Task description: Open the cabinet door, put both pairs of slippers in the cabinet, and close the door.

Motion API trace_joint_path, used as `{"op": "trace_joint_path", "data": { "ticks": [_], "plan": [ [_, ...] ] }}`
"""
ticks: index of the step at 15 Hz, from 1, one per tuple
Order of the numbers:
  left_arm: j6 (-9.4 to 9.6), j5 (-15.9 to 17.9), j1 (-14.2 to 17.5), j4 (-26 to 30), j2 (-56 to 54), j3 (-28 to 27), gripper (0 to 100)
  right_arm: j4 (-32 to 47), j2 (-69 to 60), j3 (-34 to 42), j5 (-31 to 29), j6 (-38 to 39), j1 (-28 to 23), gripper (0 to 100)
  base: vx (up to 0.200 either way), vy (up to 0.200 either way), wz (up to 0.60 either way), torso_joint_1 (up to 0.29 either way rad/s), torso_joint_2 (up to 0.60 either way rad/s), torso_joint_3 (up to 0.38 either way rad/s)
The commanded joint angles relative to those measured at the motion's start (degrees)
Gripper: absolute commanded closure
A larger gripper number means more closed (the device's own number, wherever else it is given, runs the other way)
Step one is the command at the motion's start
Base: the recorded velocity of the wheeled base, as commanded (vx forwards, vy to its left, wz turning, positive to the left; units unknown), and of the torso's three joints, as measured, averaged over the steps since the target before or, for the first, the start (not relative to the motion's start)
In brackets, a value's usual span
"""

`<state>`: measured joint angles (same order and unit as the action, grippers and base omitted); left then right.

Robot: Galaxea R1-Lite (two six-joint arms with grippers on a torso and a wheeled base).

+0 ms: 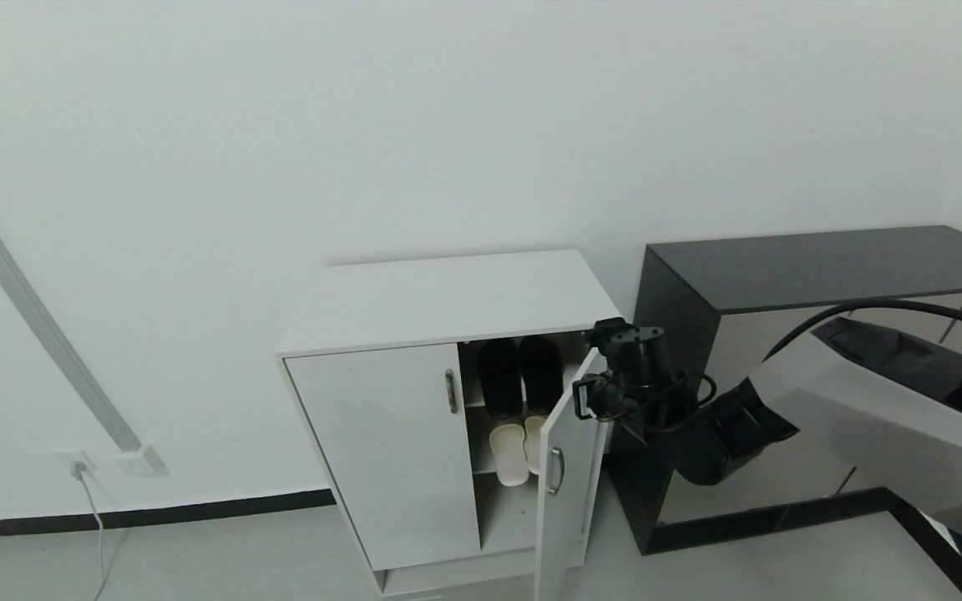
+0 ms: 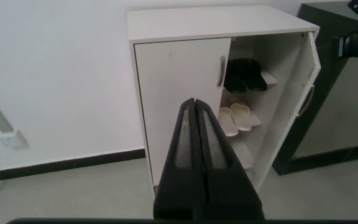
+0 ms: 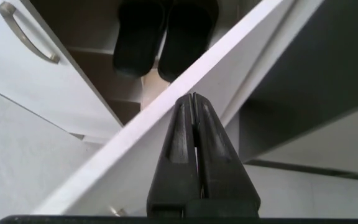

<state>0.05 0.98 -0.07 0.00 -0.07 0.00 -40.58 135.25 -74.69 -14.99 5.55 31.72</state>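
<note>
White wall [image 1: 448, 125] and grey floor [image 1: 197, 559] frame the white cabinet [image 1: 448, 300], its right door [image 1: 569, 492] standing ajar — black slippers [image 1: 520, 376] inside above, cream slippers [image 1: 510, 451] inside below. Right gripper [image 3: 194, 102], fingers pressed together, sits at that door's top edge. Left gripper [image 2: 194, 106], likewise closed on nothing, hangs back facing the cabinet front.

Bright, even light, soft shadows.

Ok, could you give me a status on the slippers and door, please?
Left pincer shut, back from cabinet. Right pincer shut at top edge of open door. Black slippers and pale slippers shelved inside. Door's swing unobstructed.
</note>
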Motion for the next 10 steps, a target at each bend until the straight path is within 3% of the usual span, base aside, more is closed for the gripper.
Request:
{"op": "trace_joint_path", "data": {
  "ticks": [1, 10],
  "plan": [
    [-0.05, 0.0, 0.0, 0.0, 0.1, 0.0, 100, 0.0, 2.4, -2.0, 0.0, 0.0, 0.0, 100, 0.0, 0.0, 0.0, 0.0, 0.0, 0.0],
    [0.04, 0.0, 0.0, 0.0, 0.1, 0.0, 100, 0.5, 9.9, -14.5, 0.8, -0.3, -1.2, 100, 0.0, 0.0, 0.0, 0.0, 0.0, 0.0]
  ]
}}
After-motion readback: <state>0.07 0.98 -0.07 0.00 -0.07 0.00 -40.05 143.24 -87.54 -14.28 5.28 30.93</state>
